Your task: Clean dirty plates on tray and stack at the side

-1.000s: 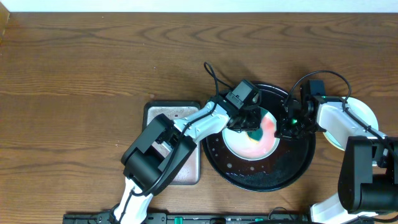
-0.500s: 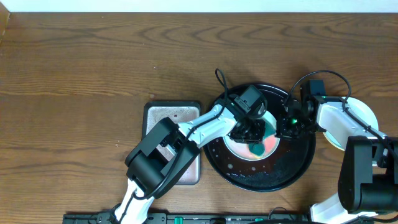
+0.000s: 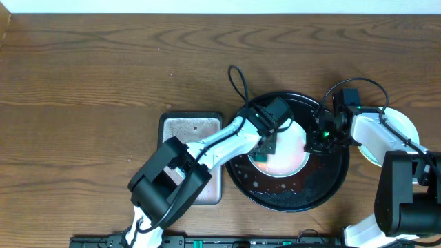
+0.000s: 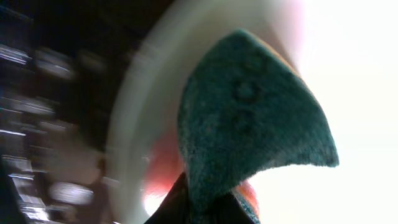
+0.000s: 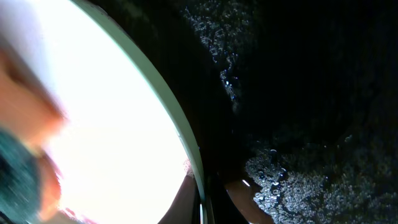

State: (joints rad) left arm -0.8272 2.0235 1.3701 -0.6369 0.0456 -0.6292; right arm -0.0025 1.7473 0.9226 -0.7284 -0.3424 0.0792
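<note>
A grey tray (image 3: 180,131) sits at left. On the black tray (image 3: 275,200), the left gripper (image 3: 266,145) pinches a teal sponge (image 4: 255,118) against a sauce-smeared plate (image 3: 293,155). The right gripper (image 3: 318,142) clamps the plate's rim. More plates (image 3: 406,124) lie at far right.

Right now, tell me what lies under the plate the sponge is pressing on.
The black tray lies under the plate, with droplets on its bare surface. The tray surface directly beneath the plate is covered and cannot be seen.
</note>
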